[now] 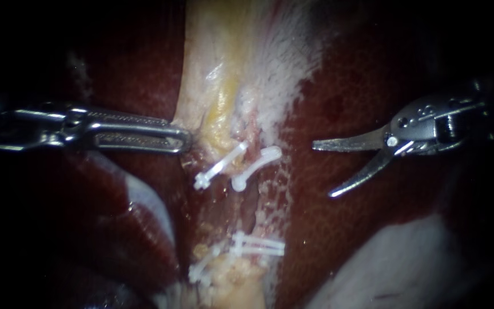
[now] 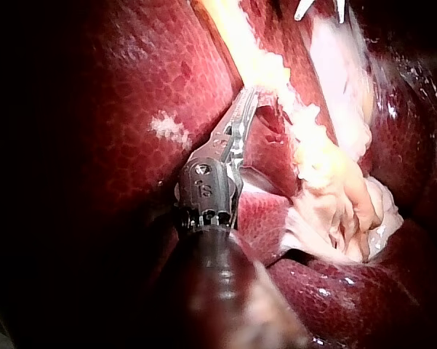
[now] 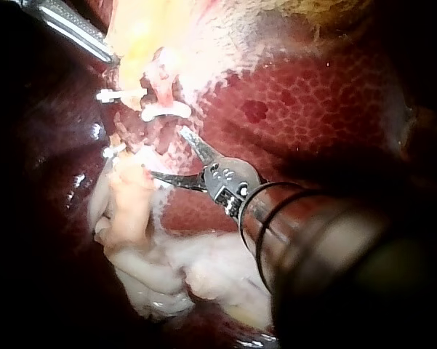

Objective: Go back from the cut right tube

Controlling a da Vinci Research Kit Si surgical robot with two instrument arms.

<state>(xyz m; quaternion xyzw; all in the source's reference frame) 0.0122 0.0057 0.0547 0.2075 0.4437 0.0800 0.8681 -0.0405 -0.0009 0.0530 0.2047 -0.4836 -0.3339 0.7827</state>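
My left instrument (image 1: 185,141) is gripping the pale edge of the gallbladder (image 1: 212,68), its jaws pressing it from two sides. Just ahead of its tip, the clips (image 1: 257,162) are sitting on the cut right tube (image 1: 251,197). The stumps are looking soft, wet and easily torn, so I am judging them best left untouched. My right instrument (image 1: 322,170) is hovering with blades spread and empty, the tube lying ahead of them, apart.

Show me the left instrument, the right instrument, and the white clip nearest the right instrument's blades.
left instrument (image 1: 185,139): endoscope view, at its tip.
right instrument (image 1: 324,170): endoscope view, midway between its open blade tips.
white clip (image 1: 257,166): endoscope view, middle of its bar.
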